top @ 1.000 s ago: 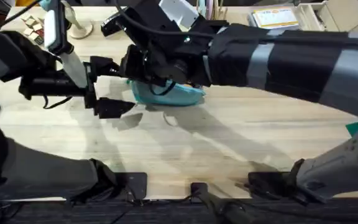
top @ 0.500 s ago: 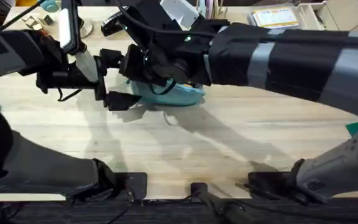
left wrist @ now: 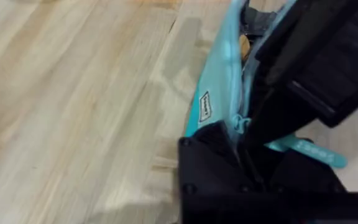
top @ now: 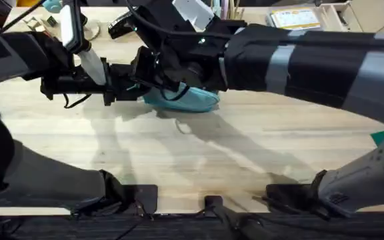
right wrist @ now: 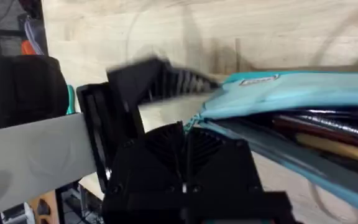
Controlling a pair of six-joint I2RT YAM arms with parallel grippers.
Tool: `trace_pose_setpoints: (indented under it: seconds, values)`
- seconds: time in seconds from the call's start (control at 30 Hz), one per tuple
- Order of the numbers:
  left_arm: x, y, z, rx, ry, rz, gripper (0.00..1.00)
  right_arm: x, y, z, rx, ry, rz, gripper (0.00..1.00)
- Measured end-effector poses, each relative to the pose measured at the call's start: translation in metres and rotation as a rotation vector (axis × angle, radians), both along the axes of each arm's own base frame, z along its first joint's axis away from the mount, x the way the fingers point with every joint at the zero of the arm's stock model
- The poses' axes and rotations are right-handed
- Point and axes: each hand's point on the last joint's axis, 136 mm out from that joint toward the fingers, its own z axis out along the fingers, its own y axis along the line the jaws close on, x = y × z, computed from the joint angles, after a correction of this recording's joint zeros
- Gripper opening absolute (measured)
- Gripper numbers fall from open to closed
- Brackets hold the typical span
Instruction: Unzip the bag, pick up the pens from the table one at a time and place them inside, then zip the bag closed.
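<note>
The soft teal fabric pouch (top: 182, 100) lies on the pale wood-grain desk (top: 245, 153), near the middle of its far half, long axis running left to right across the desk; both arms converge on its left end. The left claw (top: 127, 90) comes in from the left, level with that end; in the left wrist view its black fingers (left wrist: 213, 149) sit against the pouch end beside the pale teal pull strap (left wrist: 306, 148) — whether they are closed on fabric cannot be told. The right claw (top: 153, 79) reaches across from the right and hangs over the same end; the right wrist view shows its fingers pressed together at the pouch's corner (right wrist: 197, 121), apparently pinching the fabric or zipper end.

Inside the gaping mouth lie a black pen (right wrist: 328, 121) and a yellow-orange pen (right wrist: 337, 146); judged, what remains is the closing, a pull along the long axis.

Hidden: the zipper slider; most of the pouch beneath the right arm in the overhead view.
</note>
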Motion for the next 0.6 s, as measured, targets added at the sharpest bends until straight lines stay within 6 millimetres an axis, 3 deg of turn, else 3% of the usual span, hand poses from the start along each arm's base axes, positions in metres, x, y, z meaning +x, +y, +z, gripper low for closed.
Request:
trace_pose_setpoints:
  seconds: [0.37,0.47,0.6]
  values:
    - [0.0,-0.002,0.001,-0.014,0.017,0.009,0.045,0.019,-0.018,-0.001,0.02,0.047,-0.025,0.032]
    - [0.001,-0.002,0.001,-0.016,0.017,0.006,0.044,0.025,-0.034,-0.003,0.012,0.085,-0.045,0.032]
    - [0.001,-0.006,0.004,-0.033,0.01,-0.001,0.043,0.043,-0.075,-0.007,0.037,0.208,-0.09,0.032]
